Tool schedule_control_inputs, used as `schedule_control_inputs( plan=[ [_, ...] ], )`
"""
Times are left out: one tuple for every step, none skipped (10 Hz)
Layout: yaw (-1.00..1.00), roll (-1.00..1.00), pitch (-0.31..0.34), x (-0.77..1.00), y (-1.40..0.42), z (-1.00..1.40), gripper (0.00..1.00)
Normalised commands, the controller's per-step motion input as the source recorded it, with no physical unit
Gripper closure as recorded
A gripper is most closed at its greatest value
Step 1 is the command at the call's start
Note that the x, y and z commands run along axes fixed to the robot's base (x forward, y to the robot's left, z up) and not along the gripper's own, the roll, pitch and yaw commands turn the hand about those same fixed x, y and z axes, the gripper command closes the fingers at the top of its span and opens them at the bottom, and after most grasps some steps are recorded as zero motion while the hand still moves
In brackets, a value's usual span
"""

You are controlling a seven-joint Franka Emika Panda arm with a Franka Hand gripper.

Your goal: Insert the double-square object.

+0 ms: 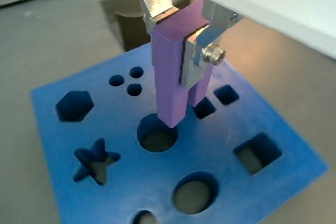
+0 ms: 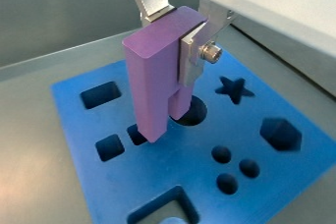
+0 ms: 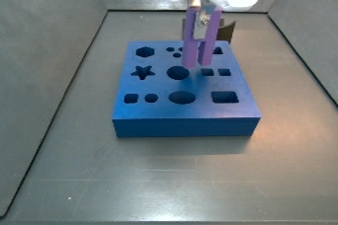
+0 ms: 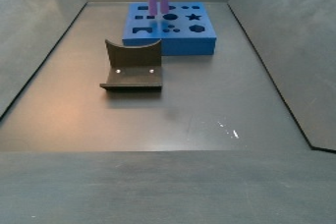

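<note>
Fixture: dark L-shaped bracket (image 4: 132,68) on its base plate, standing on the grey floor nearest the camera in a side view, close beside the block.
Block: blue block (image 3: 185,115) lying flat on the floor, its top cut with shaped holes, among them a star (image 3: 140,72), round holes and squares.
Peg: double-square object (image 1: 176,66), light purple, upright, lower end a little above the block's top beside a round hole (image 1: 156,136); it has not entered a hole.
Gripper: gripper (image 2: 175,29) above the block, silver fingers (image 1: 199,56) pinching the peg's upper end from both sides.
Same grasp elsewhere: peg (image 3: 204,41) seen upright over the block's far right part.
</note>
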Motion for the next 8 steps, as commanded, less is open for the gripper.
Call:
schedule_control_inputs(
  plan=[
    [-0.59,0.06,0.0,0.46,-0.06,0.0,1.0],
    [0.0,0.04,0.036,0.01,0.0,0.0,1.0],
    [-0.22,0.07,0.036,0.49,-0.13,-0.21,1.0],
    [-0.2,0.19,0.076,0.75,-0.17,-0.29,1.0],
    [-0.17,0.25,0.156,0.68,-0.15,-0.19,1.0],
    [-0.32,0.24,0.131,0.54,-0.08,-0.17,1.0],
    [-0.45,0.22,0.123,0.43,0.0,-0.2,1.0],
    [-0.55,0.2,0.103,0.33,0.0,-0.22,1.0]
  ],
)
